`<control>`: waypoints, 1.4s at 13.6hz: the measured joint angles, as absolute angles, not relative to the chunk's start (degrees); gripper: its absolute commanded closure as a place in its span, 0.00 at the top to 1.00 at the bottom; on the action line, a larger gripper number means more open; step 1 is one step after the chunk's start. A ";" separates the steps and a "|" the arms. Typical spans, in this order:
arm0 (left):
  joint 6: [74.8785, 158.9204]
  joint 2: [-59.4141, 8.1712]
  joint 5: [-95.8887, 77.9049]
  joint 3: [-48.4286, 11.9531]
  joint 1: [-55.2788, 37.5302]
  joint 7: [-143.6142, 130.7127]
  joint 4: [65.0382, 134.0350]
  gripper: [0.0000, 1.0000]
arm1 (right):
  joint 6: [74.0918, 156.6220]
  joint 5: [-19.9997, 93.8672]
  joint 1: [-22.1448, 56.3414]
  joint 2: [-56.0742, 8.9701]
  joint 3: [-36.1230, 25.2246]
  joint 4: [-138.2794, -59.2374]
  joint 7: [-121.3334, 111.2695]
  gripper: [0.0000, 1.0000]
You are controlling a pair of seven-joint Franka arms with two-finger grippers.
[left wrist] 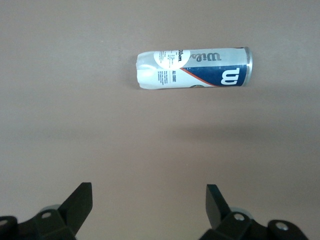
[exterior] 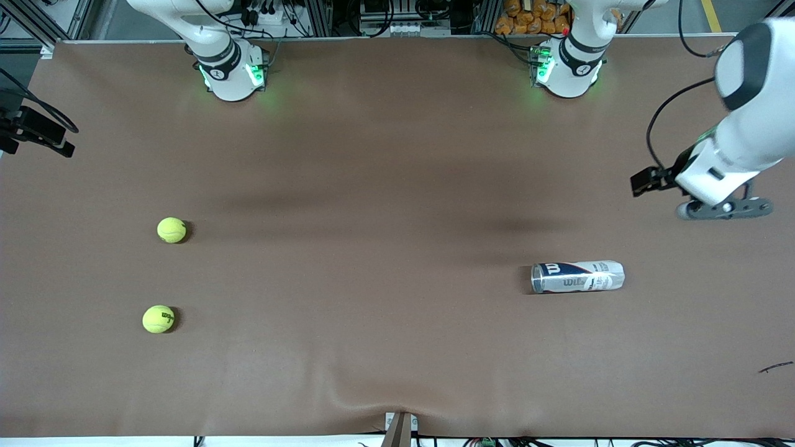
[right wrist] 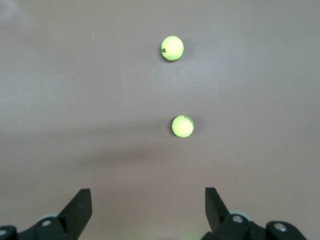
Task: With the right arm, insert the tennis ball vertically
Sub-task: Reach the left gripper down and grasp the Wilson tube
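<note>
Two fuzzy round tennis balls (exterior: 171, 230) (exterior: 158, 319) sit at the right arm's end of the smooth brown table (exterior: 372, 186), a shiny tennis ball can (exterior: 577, 277) lies sideways, and the left gripper (left wrist: 148, 207) and right gripper (right wrist: 148, 207) hang wide open, holding nothing.

The Wilson tennis ball can (left wrist: 194, 68) lies on its side, and its label is readable in the left wrist view: a big white "W" on the dark blue band near the metal rim, then "Wils" in grey script along the clear wall. A round white sticker reads "Wilson", with "ALL COURT" beside it; the smaller print can't be read.
</note>
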State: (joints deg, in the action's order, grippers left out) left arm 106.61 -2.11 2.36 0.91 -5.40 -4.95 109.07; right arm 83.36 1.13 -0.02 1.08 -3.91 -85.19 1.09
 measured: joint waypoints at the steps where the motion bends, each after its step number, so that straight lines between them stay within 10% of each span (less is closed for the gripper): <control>1: 110.25 -2.89 2.37 0.87 -5.46 -4.77 111.33 1.00 | 83.36 1.13 -0.02 1.08 -3.91 -85.19 1.09 1.00; 19: 141.08 -20.54 19.65 -1.18 -4.40 32.62 121.27 1.00 | 83.36 1.14 0.00 1.08 -3.83 -85.18 1.09 1.00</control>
State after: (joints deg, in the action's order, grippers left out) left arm 141.08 -20.54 19.65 -1.18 -4.40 32.62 121.27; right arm 83.36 1.14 0.00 1.08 -3.83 -85.18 1.09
